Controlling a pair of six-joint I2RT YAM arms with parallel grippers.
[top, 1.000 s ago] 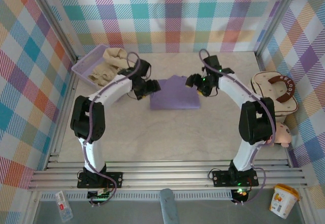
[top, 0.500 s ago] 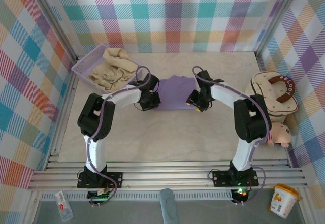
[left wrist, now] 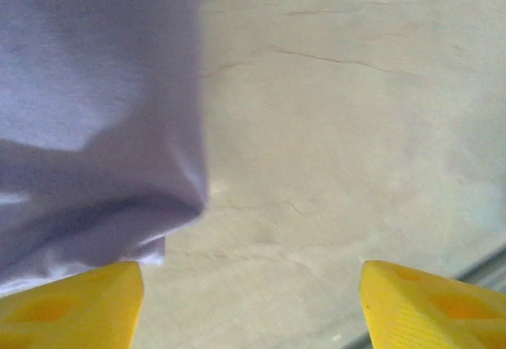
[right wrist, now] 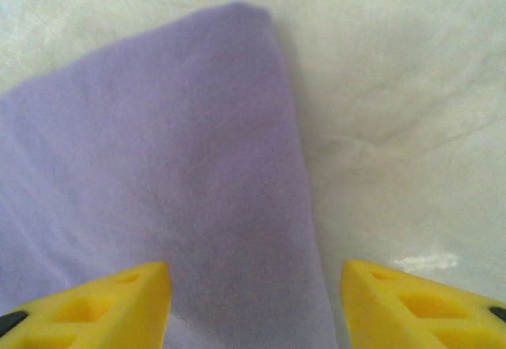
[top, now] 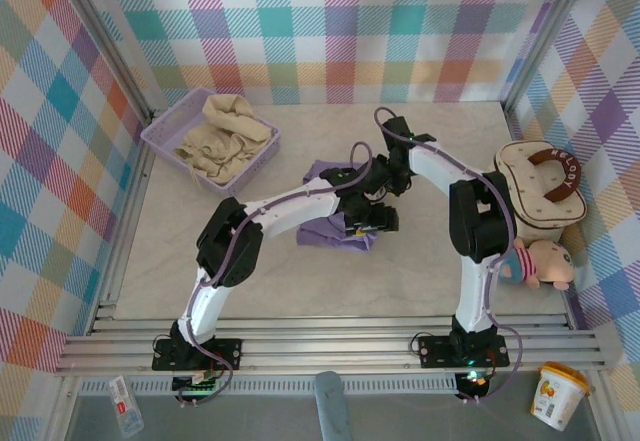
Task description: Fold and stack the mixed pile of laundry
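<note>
Beige tabletop (top: pixel 300 281), crumpled lavender T-shirt (top: pixel 322 231).

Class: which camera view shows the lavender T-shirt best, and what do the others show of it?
Right wrist: the lavender T-shirt lies close and fairly sharp, one corner clear against the table. The top external view shows it bunched, partly hidden under the left arm. The left wrist shows a blurred purple edge.

Lavender mesh basket (top: pixel 160 133) back-left on table (top: pixel 300 281), padded bag (top: pixel 522 199) and plush toy (top: pixel 545 261) right edge, printed tub (top: pixel 557 395) beyond near-right corner.
</note>
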